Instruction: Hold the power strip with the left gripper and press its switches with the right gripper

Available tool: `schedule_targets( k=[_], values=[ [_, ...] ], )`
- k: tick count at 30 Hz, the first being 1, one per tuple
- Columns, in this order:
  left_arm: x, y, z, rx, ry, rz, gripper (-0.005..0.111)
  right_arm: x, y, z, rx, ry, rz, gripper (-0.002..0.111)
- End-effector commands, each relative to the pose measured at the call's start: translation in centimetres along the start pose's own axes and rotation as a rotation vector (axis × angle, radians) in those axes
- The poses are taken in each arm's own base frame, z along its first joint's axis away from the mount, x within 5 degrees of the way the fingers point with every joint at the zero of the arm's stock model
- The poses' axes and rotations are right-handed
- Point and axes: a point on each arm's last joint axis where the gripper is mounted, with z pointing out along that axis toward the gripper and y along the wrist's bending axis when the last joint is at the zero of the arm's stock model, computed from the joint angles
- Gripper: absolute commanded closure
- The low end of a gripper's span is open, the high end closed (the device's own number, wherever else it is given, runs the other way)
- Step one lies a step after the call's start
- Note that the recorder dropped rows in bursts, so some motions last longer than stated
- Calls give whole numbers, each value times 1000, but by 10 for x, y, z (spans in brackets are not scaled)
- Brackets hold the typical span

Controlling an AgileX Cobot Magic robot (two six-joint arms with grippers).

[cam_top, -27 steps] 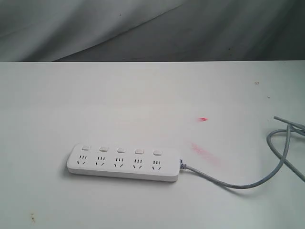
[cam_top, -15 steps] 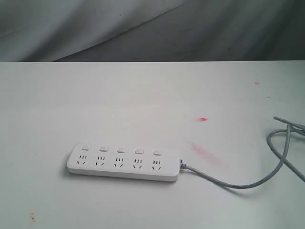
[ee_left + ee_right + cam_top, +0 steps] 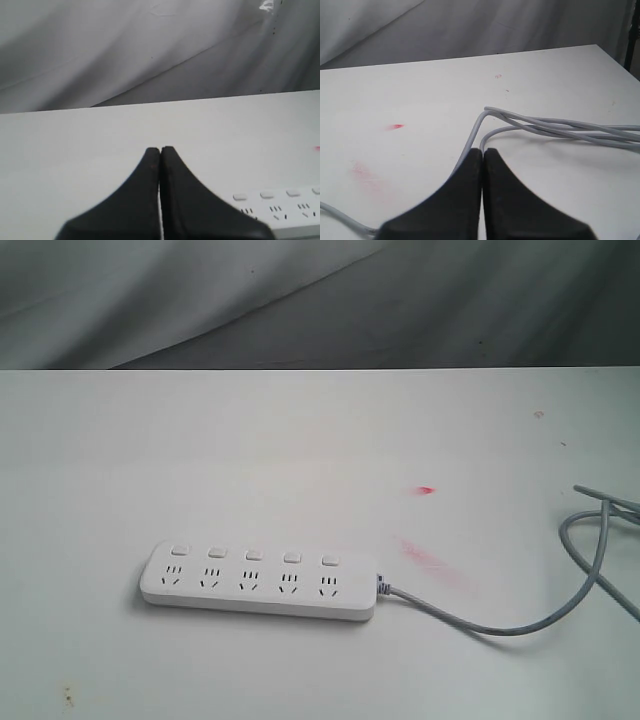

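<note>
The white power strip (image 3: pixel 258 581) lies flat on the white table (image 3: pixel 300 440), its row of square switches (image 3: pixel 254 554) on the far side of the sockets. Its grey cable (image 3: pixel 500 625) runs off to the right. Neither arm shows in the exterior view. My left gripper (image 3: pixel 160 149) is shut and empty, held above the table short of the power strip (image 3: pixel 280 207), part of which shows beside its fingers. My right gripper (image 3: pixel 481 150) is also shut with nothing in it, hovering near the looped cable (image 3: pixel 545 125).
Red marks (image 3: pixel 427 490) and a pink smear (image 3: pixel 430 560) stain the table right of the strip. Cable loops (image 3: pixel 605 530) lie at the right edge. A grey cloth backdrop (image 3: pixel 300 300) hangs behind the table's far edge.
</note>
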Motion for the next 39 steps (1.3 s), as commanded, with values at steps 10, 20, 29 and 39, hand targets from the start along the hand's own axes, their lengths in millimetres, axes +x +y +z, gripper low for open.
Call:
schedule_targets(
  k=[10,20,29,39],
  values=[
    [-137,20,96,-39,345,97,106,0,0,0,6,-5,6,108],
    [-151,97,133,263,396,229,106,0,0,0,6,-5,6,108],
    [-114,118,150,512,418,301,106,0,0,0,6,-5,6,108],
    [-104,116,149,525,437,268,106,0,0,0,6,-5,6,108]
  ],
)
